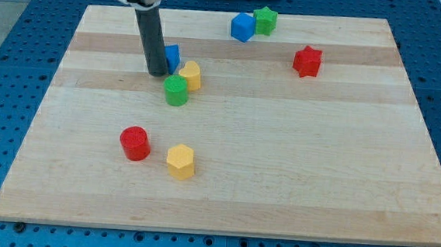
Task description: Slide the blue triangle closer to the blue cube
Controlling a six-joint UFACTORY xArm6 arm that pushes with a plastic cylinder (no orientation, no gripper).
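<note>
The blue triangle (172, 57) sits left of centre near the view's top, partly hidden behind my rod. My tip (157, 73) rests on the board touching the triangle's left side. The blue cube (243, 27) is at the view's top, right of the triangle, touching a green star (266, 20) on its right. A yellow block (190, 75) lies just right of and below the triangle, with a green cylinder (176, 91) touching it below.
A red star (307, 61) lies at the upper right. A red cylinder (134, 143) and a yellow hexagonal block (180, 161) lie at the lower left. The wooden board (295, 175) is ringed by a blue perforated table.
</note>
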